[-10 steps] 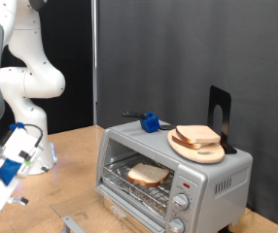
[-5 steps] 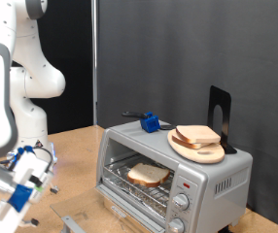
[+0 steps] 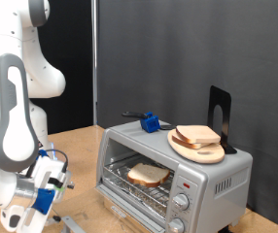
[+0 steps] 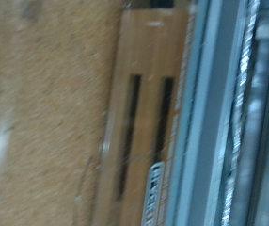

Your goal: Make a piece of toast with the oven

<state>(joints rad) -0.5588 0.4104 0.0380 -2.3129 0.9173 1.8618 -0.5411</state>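
Observation:
The silver-grey oven (image 3: 212, 180) stands at the exterior view's right with its glass door folded down; the door's edge (image 3: 73, 224) shows at the bottom. One piece of toast (image 3: 149, 175) lies on the wire rack inside. Two more slices lie stacked on a round wooden plate (image 3: 205, 151) on top of the oven. My gripper (image 3: 50, 184) hangs low at the exterior view's bottom left, just left of the open door and apart from the toast, with nothing seen between its fingers. The blurred wrist view shows the door's metal frame (image 4: 196, 113) and no fingers.
A blue object (image 3: 154, 122) with a dark handle lies on the oven's top at the back. A flat black stand (image 3: 220, 116) rises behind the plate. The wooden table (image 3: 76, 146) stretches left of the oven. A black curtain backs the scene.
My arm has swung down and towards the exterior view's right, bringing the gripper from the far left edge to just beside the open oven door. The toast and the oven have not moved.

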